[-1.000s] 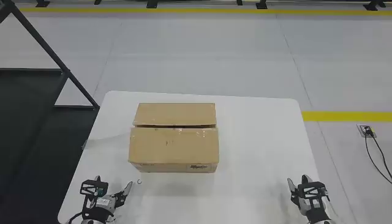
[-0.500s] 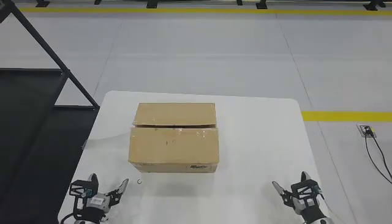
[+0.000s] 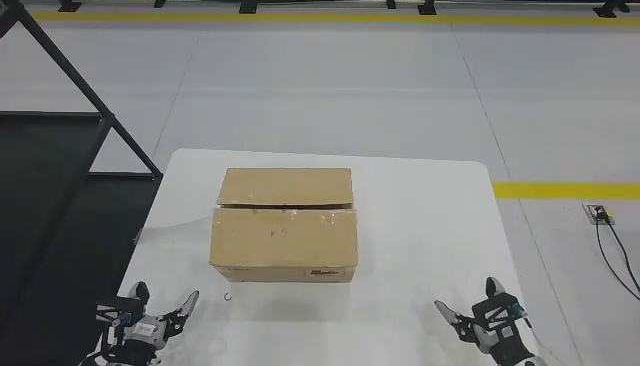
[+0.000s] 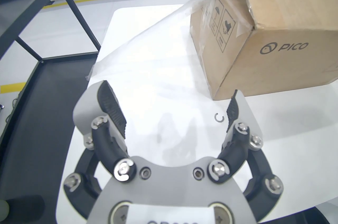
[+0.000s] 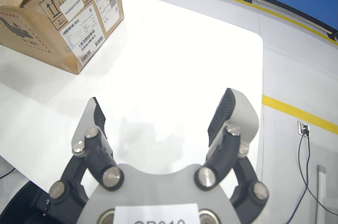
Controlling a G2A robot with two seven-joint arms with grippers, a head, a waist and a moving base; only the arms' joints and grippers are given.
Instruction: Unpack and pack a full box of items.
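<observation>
A brown cardboard box [image 3: 284, 226] stands in the middle of the white table [image 3: 420, 226], its top flaps loosely down with a gap between them. The left wrist view shows the box [image 4: 266, 32] with a strip of clear tape [image 4: 163, 32] trailing from its side to the table edge. In the right wrist view the box [image 5: 58, 6] has labels on its side. My left gripper [image 3: 158, 308] is open over the table's near left corner, its fingers empty [image 4: 169, 101]. My right gripper [image 3: 468, 308] is open near the front right edge, also empty [image 5: 161, 109].
A small metal C-shaped ring [image 3: 229, 297] lies on the table in front of the box, close to one left fingertip [image 4: 219, 117]. A dark metal rack [image 3: 60, 106] stands left of the table. A cable and socket [image 3: 600, 216] are on the floor at right.
Both grippers have risen a little; the left one shifted leftward and the right one's fingers have opened wider. The box has not moved.
</observation>
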